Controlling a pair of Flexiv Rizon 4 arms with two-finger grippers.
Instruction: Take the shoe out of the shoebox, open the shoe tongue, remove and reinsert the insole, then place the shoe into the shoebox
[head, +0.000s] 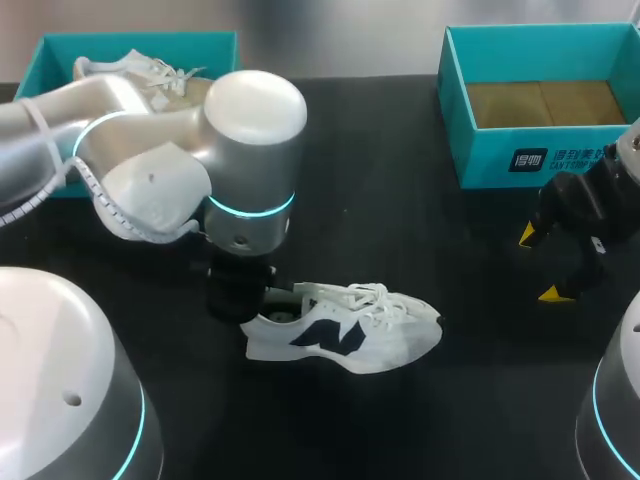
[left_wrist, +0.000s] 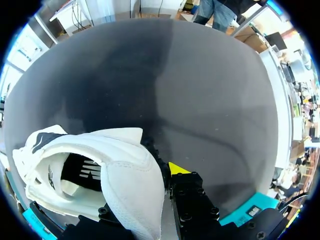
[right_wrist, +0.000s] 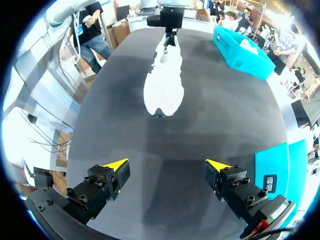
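My left claw (head: 250, 300) is clamped down on the heel of the shoe (head: 345, 335). From the left wrist cam the heel wall sits right in the grip, with one yellow tip (left_wrist: 175, 168) showing just beside it and the other hidden behind the white upper. The shoe is white with a dark logo on its side, lying on the bench (head: 400, 230) around the middle and toward the near edge. Its heel points at the left edge, its toe at the right, and the laces are loose on top. My right claw (right_wrist: 167, 165) is spread wide with nothing in it, hanging over bare bench by the right edge, well apart from the shoe and near the front wall of the shoebox (head: 500, 160). That teal shoebox sits at the far right corner with only its brown cardboard floor showing inside. At the far left corner there's a second teal box (head: 140, 42) with another white shoe (head: 150, 72) in it.
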